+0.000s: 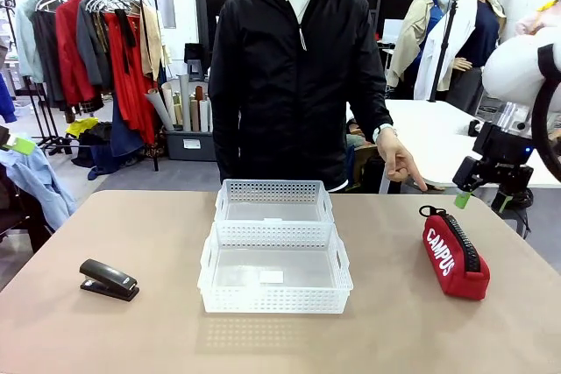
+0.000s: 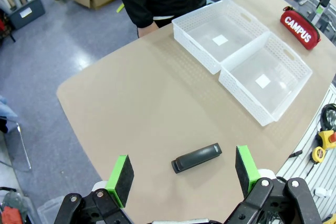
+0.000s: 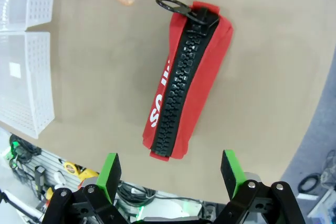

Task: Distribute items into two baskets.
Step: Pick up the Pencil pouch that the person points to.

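Both sets of jaws stand wide apart and hold nothing. Seen from the left wrist, the left gripper hangs above the table, its green pads either side of the black stapler but well clear of it. The stapler lies flat on the robot's left side of the table, near the robot's edge and well apart from the baskets.

Seen from the right wrist, the right gripper hangs over the red pouch, and its pads touch nothing. The pouch lies on the table on the robot's right, zipper up, with its black ring pull at the far end and the white "CAMPUS" lettering on the side facing the baskets.

Between the two items, in the middle of the table, the near basket and the far basket stand touching, one behind the other. Each has only a small white label on its floor.

Beyond the pouch, the person's hand points a finger down at the table just past the ring pull. The person, in a black jacket, stands at the far edge behind the far basket.
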